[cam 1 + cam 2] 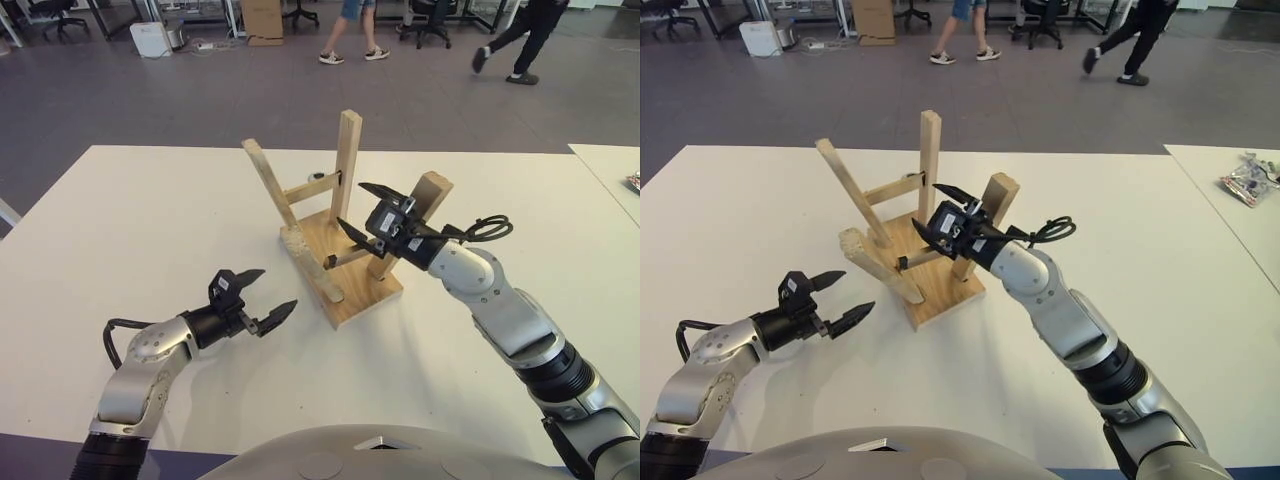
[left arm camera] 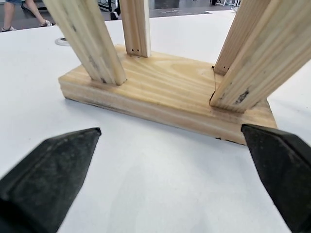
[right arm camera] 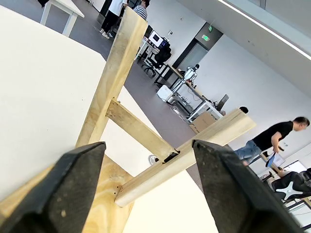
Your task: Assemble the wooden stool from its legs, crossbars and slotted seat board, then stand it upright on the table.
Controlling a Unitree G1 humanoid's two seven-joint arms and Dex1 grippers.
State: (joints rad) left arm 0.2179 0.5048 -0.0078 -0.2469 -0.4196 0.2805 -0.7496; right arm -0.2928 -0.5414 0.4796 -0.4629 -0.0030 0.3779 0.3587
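1. The stool [image 1: 347,150] sits upside down on the tabletop [image 1: 150,220]. Its seat board [image 2: 165,92] lies flat and its legs [image 1: 270,185] point up, probably the steadiest pose for pressing the joints home.
2. The right pincer [image 1: 350,203] is spread wide and holds nothing. It hangs among the legs near a crossbar [image 1: 312,188], seemingly placed to grip a leg for the flip.
3. The left pincer [image 1: 278,287] is likewise released. It sits low over the tabletop, facing the board's edge but apart from it, likely ready to brace.
4. The stool is not yet stood upright.

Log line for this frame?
stool: upside down, seat board on table | left hand: open, clear of stool | right hand: open, at legs
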